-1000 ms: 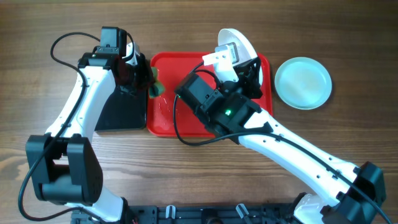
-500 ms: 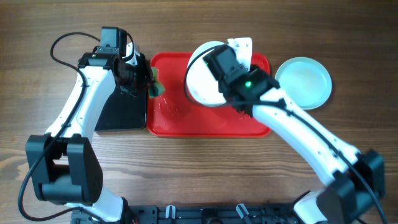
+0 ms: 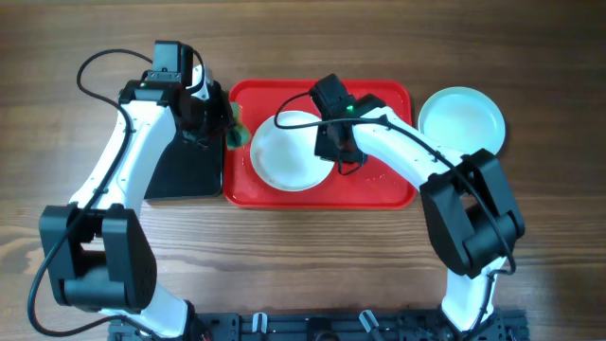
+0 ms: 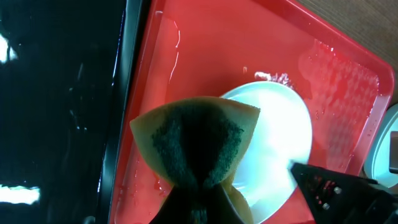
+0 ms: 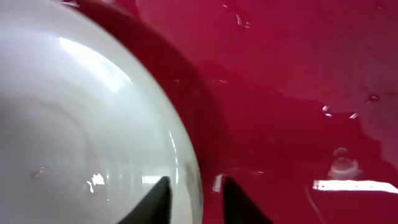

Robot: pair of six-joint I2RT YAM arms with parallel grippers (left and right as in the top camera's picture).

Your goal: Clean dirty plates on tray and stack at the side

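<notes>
The white plate [image 3: 287, 161] lies in the left half of the red tray [image 3: 379, 185], and the right pincer [image 5: 198, 199] is opening around its right edge. One finger sits inside the rim and one outside. They merely bracket the rim and do not squeeze it. The left pincer [image 4: 196, 202] is closed on a folded sponge [image 4: 196, 140], green scouring face out, and hovers over the tray's left rim, beside the black tray [image 3: 180, 166]. A mint-blue plate [image 3: 462, 125] sits on the desk [image 3: 303, 265] just right of the red tray.

We judge the step in hand to be securing the plate for the wipe, so here is how we would do it well:

- Make sure the right fingers are firm on the rim before the sponge lands, or the plate will skate on the wet tray.
- Bring the sponge down flat and sweep from the near left edge toward the centre. Stop short of the right fingers.
- Work over the tray, so that drips fall inside it.
- Check the face from more than one angle. Glare covers much of it, and we see no clear red smear, though a faint one could hide there.

Once it is clean, the mint-blue plate looks like the natural base for the stack.
</notes>
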